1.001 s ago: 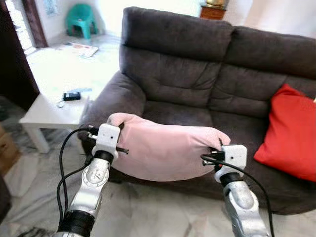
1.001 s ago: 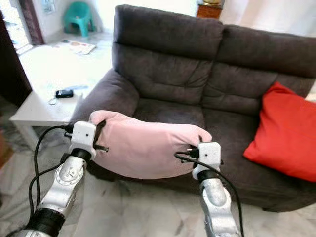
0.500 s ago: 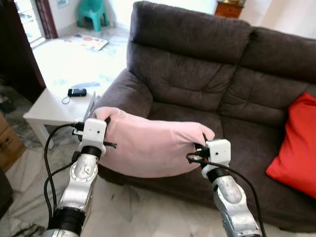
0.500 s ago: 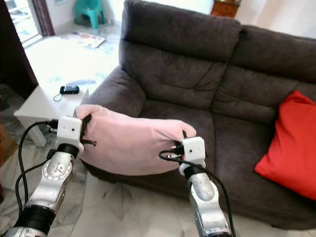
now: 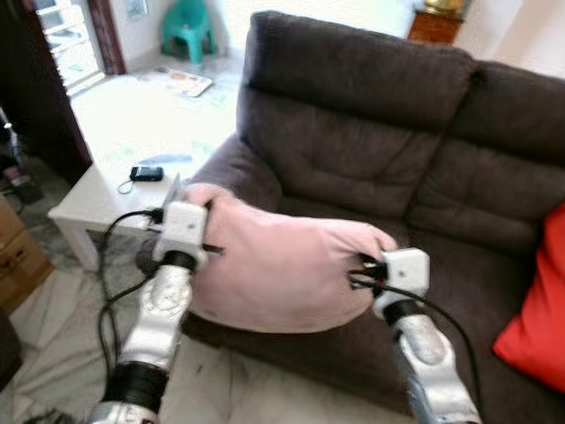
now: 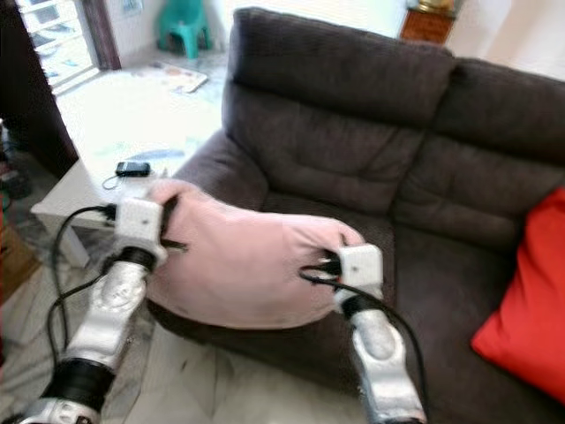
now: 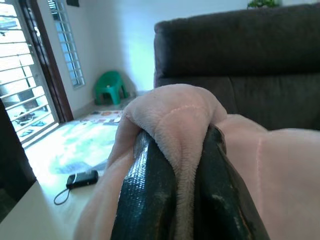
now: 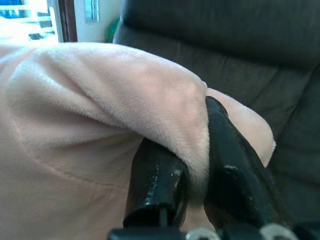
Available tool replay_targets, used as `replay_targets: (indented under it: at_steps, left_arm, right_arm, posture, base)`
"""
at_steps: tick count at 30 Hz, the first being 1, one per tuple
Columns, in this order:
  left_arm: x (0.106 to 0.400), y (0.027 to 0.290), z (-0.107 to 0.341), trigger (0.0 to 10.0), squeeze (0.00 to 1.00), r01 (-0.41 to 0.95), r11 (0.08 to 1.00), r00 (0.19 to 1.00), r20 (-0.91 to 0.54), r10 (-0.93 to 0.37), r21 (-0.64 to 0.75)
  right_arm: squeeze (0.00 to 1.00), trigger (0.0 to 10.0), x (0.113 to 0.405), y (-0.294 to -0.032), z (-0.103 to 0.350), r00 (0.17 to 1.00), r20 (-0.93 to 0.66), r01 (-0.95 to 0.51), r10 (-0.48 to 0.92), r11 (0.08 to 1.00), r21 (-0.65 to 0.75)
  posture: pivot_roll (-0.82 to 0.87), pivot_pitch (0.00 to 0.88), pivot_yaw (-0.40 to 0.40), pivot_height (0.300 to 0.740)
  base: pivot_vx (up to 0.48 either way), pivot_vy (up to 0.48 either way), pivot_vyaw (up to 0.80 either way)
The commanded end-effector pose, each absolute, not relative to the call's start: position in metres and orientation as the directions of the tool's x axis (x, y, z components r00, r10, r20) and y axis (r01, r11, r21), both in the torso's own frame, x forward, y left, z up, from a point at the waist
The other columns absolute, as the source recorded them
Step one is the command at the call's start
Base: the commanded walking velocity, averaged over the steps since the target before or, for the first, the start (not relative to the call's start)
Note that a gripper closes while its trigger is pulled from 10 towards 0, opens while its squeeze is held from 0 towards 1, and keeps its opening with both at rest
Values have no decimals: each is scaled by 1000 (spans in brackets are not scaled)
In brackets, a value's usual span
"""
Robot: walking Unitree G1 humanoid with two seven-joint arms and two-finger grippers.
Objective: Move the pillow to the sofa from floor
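Left tool (image 7: 175, 200) is pinching 1 gathered corner of the pink pillow (image 5: 282, 274), and the right tool (image 8: 200, 175) is clamped on the opposite corner, each with a fold of plush squeezed between its 2 black fingers (image 7: 145, 190). Gripping both ends is probably what lets such a soft, floppy thing hang as a sling between the 2 arms instead of drooping from 1 point.

Relative to the sofa (image 5: 371, 115), the pillow hangs in the air at the front edge of the seat, on the armrest side, its sagging belly below the level of the seat cushion's front. It is off the floor but I judge it not yet resting on the seat, so the carry looks nearly done and the lift over the seat edge remains. The grip on thin folds could slip if the arms pull apart.

A red cushion (image 5: 538, 309) sits on the far end of the sofa seat, well apart from the pillow. Beside the sofa's armrest stands a white table (image 5: 88, 199) with a small dark device (image 5: 146, 174) on it, and beyond it a green stool (image 5: 187, 26).
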State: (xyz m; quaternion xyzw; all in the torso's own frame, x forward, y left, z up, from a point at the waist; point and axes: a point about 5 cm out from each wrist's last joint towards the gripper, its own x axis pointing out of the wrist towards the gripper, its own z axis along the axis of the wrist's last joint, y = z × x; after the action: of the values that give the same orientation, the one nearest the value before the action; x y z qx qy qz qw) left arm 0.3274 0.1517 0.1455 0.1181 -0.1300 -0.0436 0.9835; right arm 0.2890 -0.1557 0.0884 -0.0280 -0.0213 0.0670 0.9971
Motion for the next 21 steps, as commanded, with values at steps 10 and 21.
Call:
replay_targets:
  at_steps: [10,21]
  left_arm:
    - [332,153,172,10000,0,47,971,937,328,-124,233]
    - [332,150,170,10000,0,74,971,940,310,-144,228]
  right_arm:
    - [0,10000,297,-146,112,978,143,-145,149,989,-38]
    - [0,10000,296,-146,110,981,129,-141,146,989,-47]
  posture:
    - [116,0,-135,740]
    - [115,0,-132,740]
  base:
    - [321,0,0]
    - [322,0,0]
